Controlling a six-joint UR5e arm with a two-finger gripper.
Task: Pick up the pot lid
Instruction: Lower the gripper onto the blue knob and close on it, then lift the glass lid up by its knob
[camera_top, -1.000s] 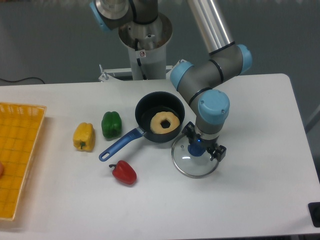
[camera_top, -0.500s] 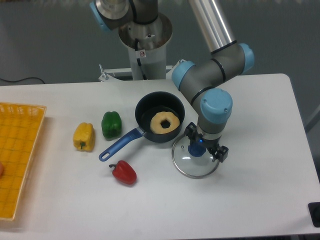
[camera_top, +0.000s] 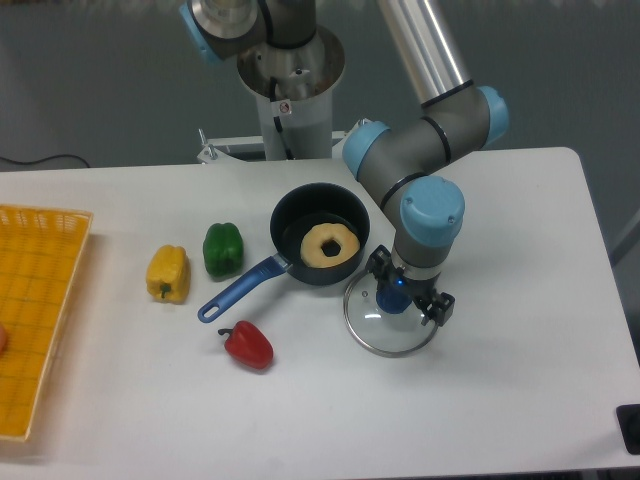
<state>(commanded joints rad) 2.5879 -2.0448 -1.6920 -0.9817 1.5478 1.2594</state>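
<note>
The pot lid (camera_top: 378, 332) is laid flat on the bench (camera_top: 300, 415), beneath the tool (camera_top: 408, 287), just beside the black pan (camera_top: 292, 213). The tool points almost straight down, its fingers spread wide apart with nothing gripped. The lid's blue knob (camera_top: 392, 299) is seen near the gap between them; whether it is touched by either finger cannot be told.

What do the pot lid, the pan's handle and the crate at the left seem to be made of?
Lid: probably clear glass, since the white table shows through.
Handle: smooth, uniform blue, perhaps plastic or silicone.
Crate: likely molded plastic, judging by its even orange color and smooth sides.
</note>
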